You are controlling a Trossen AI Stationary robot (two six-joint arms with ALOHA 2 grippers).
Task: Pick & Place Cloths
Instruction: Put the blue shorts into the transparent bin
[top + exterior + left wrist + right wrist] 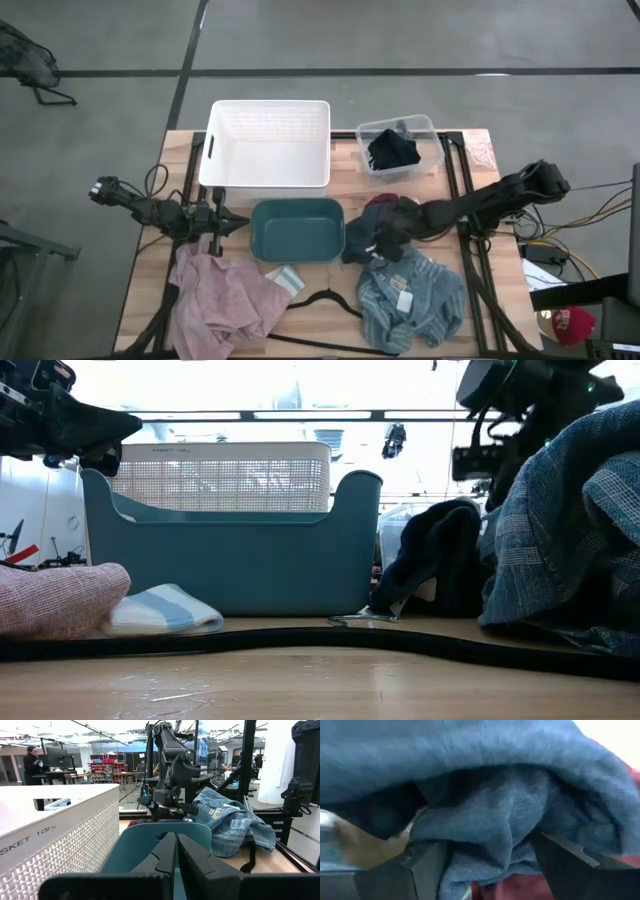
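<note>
A navy cloth lies crumpled just right of the teal bin, with a maroon cloth beside it. My right gripper points steeply down over the navy cloth. It is open, with a navy fold bulging between its fingers. The light blue striped cloth with a white tag lies at the near right. The pale pink cloth lies at the near left, and a small white and blue cloth sits beside it. My left gripper waits shut and level, left of the teal bin. My right gripper comes at the navy cloth from above, slanting down, with one finger on each side of a raised fold. The cloth lies slack on the table. I cannot tell whether the fingers touch it.
A white bin stands at the far middle. At the far right is a clear bin holding a dark cloth. A black hanger lies near the front edge between the pink and striped cloths.
</note>
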